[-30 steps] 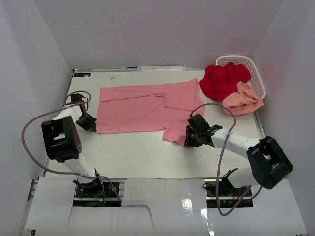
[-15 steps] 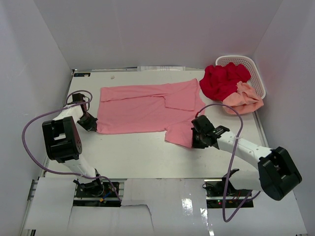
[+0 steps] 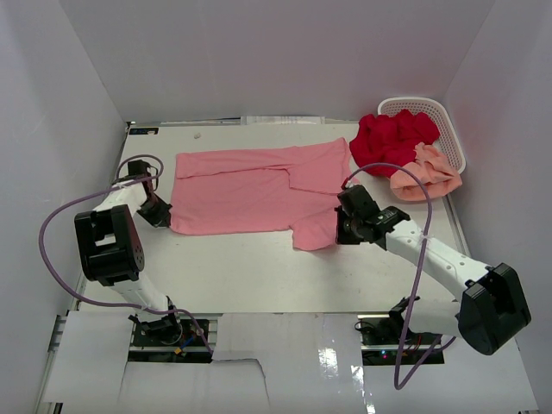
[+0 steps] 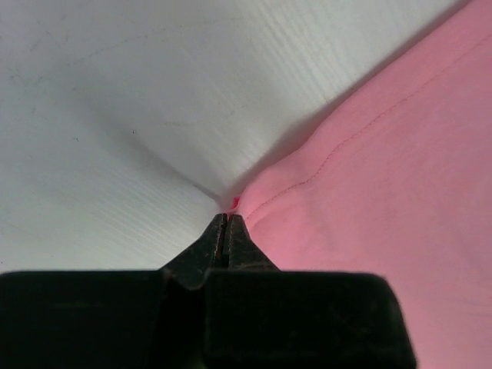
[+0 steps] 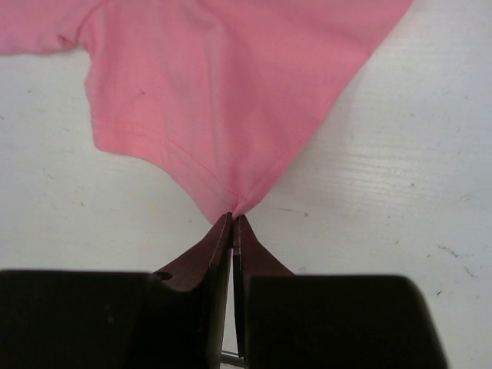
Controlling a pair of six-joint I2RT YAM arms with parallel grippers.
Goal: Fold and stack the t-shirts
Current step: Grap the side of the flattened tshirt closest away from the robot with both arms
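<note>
The pink t-shirt (image 3: 241,194) was found spread on the table (image 3: 233,267), stretched between the two pincers. The left pincer (image 4: 227,220) was seen clamped tight on a stitched corner of it. The cloth ran off ahead and to the right of the tips, with bare table ahead and to their left. The right pincer (image 5: 233,218) was likewise closed on a gathered point of the pink cloth. A hemmed edge fanned out ahead of its tips, and bare table showed to either side.

In the overhead view a smaller panel of the pink cloth was seen lying on top of the shirt, just beyond the right pincer. From this it was judged that one part had already been turned in. No more than that could be counted as done: the shirt lay mostly open, and no neat folded packet was seen anywhere.

The red t-shirt (image 3: 392,142) was seen in a crumpled heap well beyond the right pincer, spilling over the rim of the white basket (image 3: 435,108). The peach t-shirt (image 3: 424,175) was bunched just beside it, nearer that pincer. Neither was judged to have been folded.

The task was therefore judged to be at an early stage. The pink shirt's folds were left to be finished, two shirts were left to be laid out and folded, and the stack was not yet begun.
</note>
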